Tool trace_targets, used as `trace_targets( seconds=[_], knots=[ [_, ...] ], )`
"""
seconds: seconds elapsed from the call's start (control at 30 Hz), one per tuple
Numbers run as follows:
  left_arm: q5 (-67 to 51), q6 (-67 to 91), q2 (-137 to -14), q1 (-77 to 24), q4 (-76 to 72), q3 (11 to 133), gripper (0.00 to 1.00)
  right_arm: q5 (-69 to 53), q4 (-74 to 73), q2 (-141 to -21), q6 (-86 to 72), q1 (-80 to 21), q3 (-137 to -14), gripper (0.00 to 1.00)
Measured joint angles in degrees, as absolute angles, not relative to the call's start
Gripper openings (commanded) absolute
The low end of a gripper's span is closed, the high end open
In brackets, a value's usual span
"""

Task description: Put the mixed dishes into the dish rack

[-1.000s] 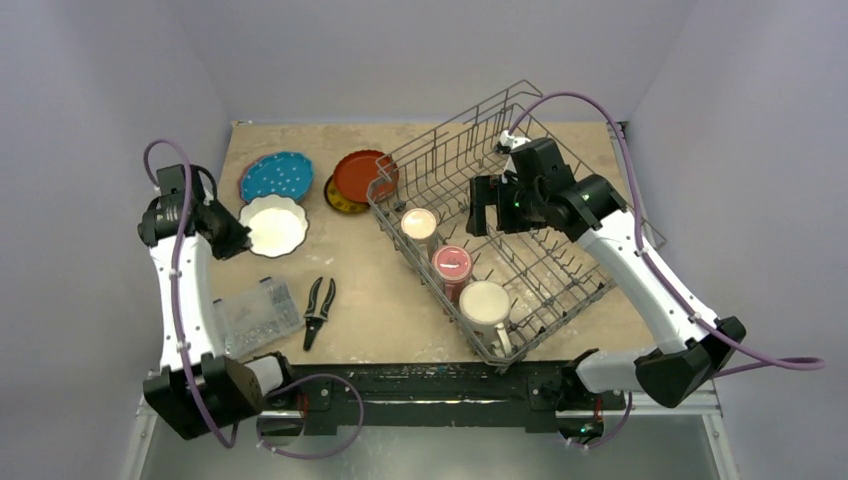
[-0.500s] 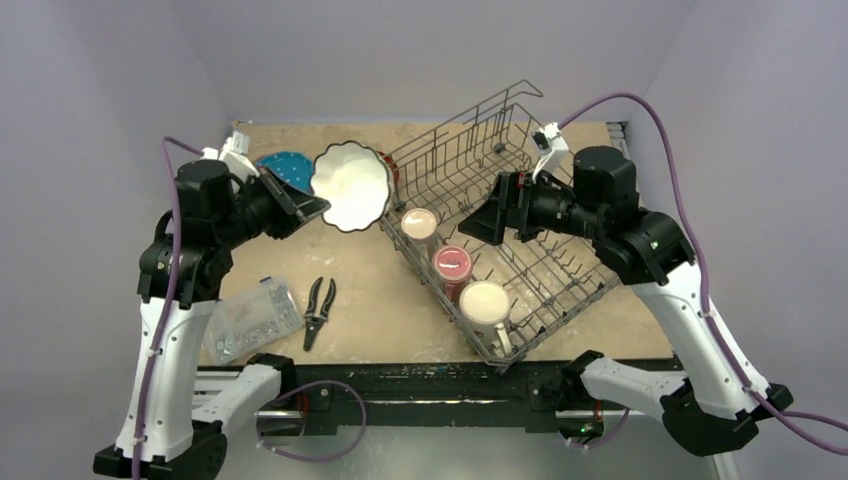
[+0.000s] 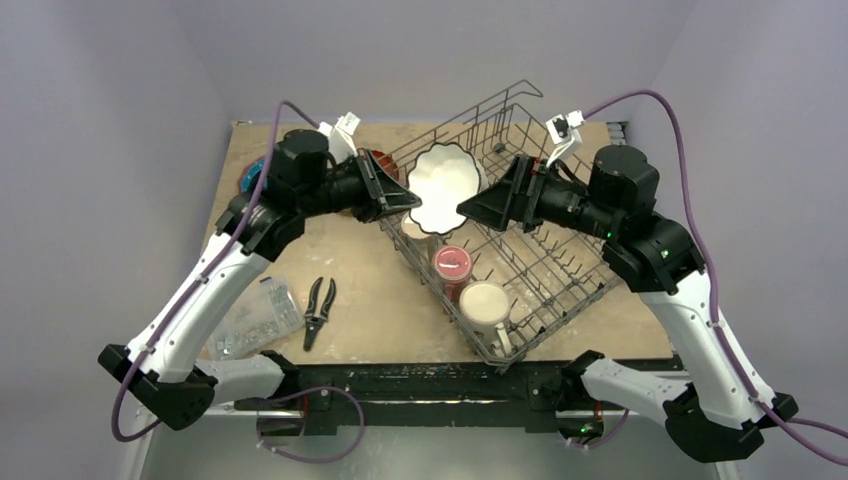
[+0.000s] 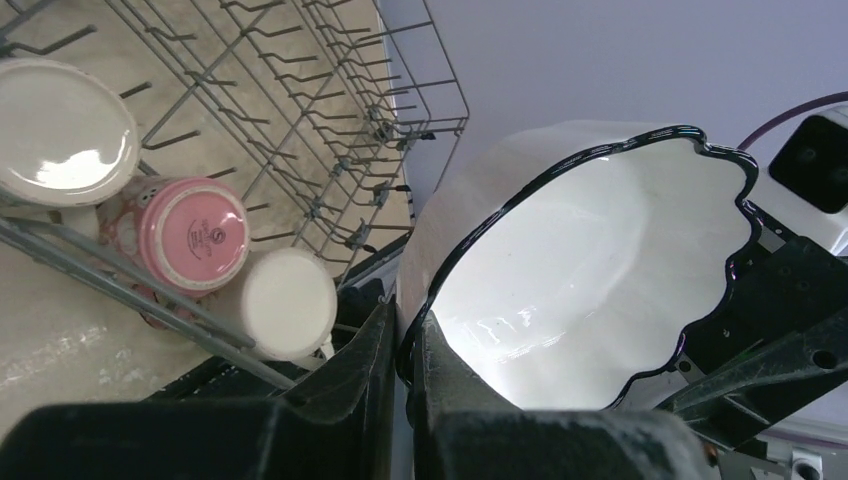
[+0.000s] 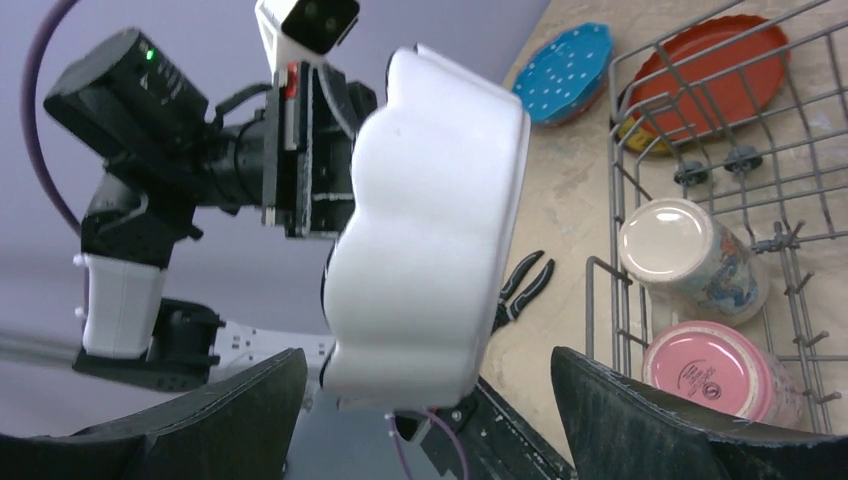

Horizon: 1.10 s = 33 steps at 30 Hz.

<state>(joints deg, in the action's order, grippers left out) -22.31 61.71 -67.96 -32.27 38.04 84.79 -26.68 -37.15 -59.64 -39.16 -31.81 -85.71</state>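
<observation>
My left gripper [image 3: 408, 203] is shut on the rim of the white fluted bowl [image 3: 441, 186] and holds it tilted in the air over the left end of the dish rack [image 3: 545, 265]. In the left wrist view the fingers [image 4: 375, 345] pinch the bowl's dark-edged rim [image 4: 590, 290]. My right gripper [image 3: 472, 207] is open and faces the bowl from the right. In the right wrist view the bowl [image 5: 430, 230] hangs between the spread fingers [image 5: 640, 415], which do not touch it. A cream mug [image 3: 485, 303], a maroon mug [image 3: 452, 264] and a beige cup [image 3: 412, 231] stand in the rack.
The blue dotted plate [image 5: 565, 72] and the red-orange plate [image 5: 715, 60], which lies on a yellow one, are on the table left of the rack. Black-handled pliers [image 3: 318, 305] and a clear parts box [image 3: 255, 316] lie front left.
My left arm lifted the bowl off the table and carried it right, over the rack's left end. My right gripper rose out of the rack toward the bowl, jaws open.
</observation>
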Motion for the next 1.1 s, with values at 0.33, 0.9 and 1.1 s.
trace_targets(
  seconds=[0.33,0.9,1.1],
  knots=[
    [-22.33,64.12,-74.87,-38.48,34.35,85.32,0.00,-18.72,-39.09,-58.61,-42.48,-31.79,-85.71,0.72],
    [-22.55,64.29,-81.36,-39.88,33.93,89.78,0.00,-7.66,-47.37,-59.18,-46.74,-31.46,-87.79,0.00],
    [-22.37,63.64,-85.06,-40.14,37.12,92.53,0.33,-3.05,-52.62,-61.01,-49.04,-31.27,-88.16,0.00]
  ],
)
